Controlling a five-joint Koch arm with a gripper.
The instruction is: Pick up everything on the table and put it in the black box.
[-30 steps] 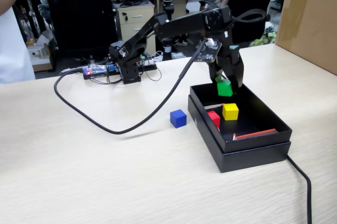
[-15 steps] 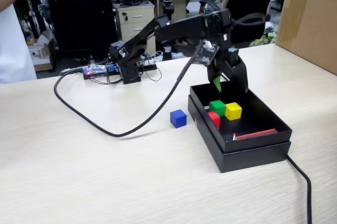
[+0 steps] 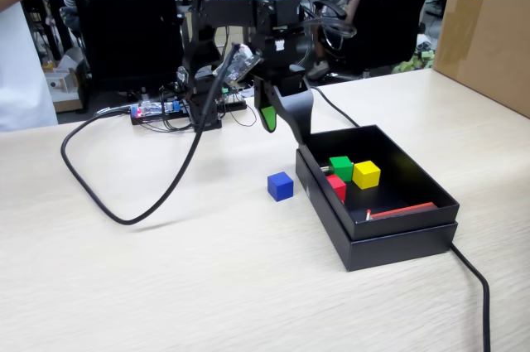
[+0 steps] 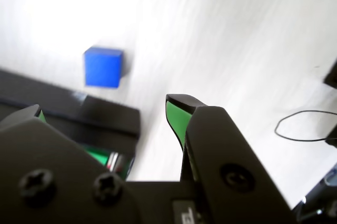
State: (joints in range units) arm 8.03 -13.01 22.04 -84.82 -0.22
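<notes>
On the bare table in the fixed view lies a blue cube (image 3: 281,185), just left of the black box (image 3: 397,234). Inside the box rest a green cube (image 3: 340,167), a yellow cube (image 3: 365,173) and a red cube (image 3: 336,185). My gripper (image 3: 286,130) hangs open and empty in the air above the box's far left corner, behind the blue cube. The wrist view looks down past my gripper (image 4: 105,105), its green-padded jaws wide apart, onto the blue cube (image 4: 103,67) and the box's dark wall (image 4: 68,110).
A red-and-white stick (image 3: 402,210) lies along the box's near end. A thick black cable (image 3: 124,218) loops over the table at left, and another cable (image 3: 479,286) runs off at front right. A brown carton (image 3: 489,29) stands at the back right. The arm's base and board (image 3: 166,109) sit behind.
The green cube dropped from the jaws into the box beside the red and yellow ones. The arm then swung left and up out of the box, jaws open.
</notes>
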